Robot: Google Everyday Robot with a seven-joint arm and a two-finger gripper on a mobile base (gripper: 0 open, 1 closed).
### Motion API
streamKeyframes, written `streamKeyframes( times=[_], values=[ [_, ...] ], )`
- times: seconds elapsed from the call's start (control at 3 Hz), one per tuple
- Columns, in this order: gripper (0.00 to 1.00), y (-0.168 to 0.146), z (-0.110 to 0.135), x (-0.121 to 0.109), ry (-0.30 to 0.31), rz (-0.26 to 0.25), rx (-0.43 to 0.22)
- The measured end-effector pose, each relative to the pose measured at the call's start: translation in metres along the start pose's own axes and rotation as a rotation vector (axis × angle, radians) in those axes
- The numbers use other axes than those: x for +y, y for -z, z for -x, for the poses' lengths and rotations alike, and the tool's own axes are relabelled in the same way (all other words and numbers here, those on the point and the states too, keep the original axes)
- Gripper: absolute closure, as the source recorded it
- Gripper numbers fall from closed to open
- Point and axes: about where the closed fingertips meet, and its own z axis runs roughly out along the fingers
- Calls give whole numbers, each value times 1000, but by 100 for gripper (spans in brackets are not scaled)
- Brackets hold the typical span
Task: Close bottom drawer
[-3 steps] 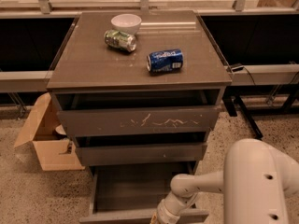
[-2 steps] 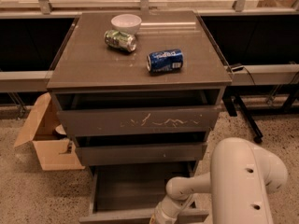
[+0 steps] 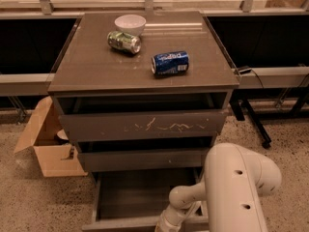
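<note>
Since a second ago the big white arm link (image 3: 239,187) has slid leftward across the lower right corner, and the wrist below it has shifted slightly left with it; the drawer (image 3: 135,195) looks just as far out as before.

Seen from above and in front, a grey-brown bench (image 3: 96,66) with three drawers stands on speckled floor (image 3: 29,207). To its left, an open cardboard box (image 3: 48,149) sits close beside the lower drawers, leaving only a narrow strip of floor there. To the right, dark frame legs (image 3: 251,122) stand on the floor, and the arm fills the near right corner. Straight in front of the bench, the bottom picture edge cuts off the view.

The gripper (image 3: 165,225) is at the very bottom edge, at the end of the wrist, over the front right part of the drawer near its front panel. Whether it touches the panel cannot be told, nor whether it holds anything; it is partly open.

The drawer is the lowest of the three and is pulled well out. It is wide and shallow, with a flat grey tray and a plain front.

Above it are a slightly open middle drawer (image 3: 145,159) and a taller top drawer (image 3: 106,125) with white scratches.

On the bench top lie a white bowl (image 3: 130,23), a green can (image 3: 124,41) and a blue can (image 3: 170,63).
</note>
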Motion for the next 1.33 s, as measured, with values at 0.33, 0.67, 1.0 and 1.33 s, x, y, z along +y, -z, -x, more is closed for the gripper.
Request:
streamKeyframes(
  times=[0.33,0.67,1.0,1.33],
  values=[
    [38,4,-8,-8,-14,-34,-2],
    [15,9,-16,-12,-21,-58,-48],
    [0,10,-23,-15,-26,-67,-131],
    [0,26,-47,-31,-6,-119,-285]
  ],
)
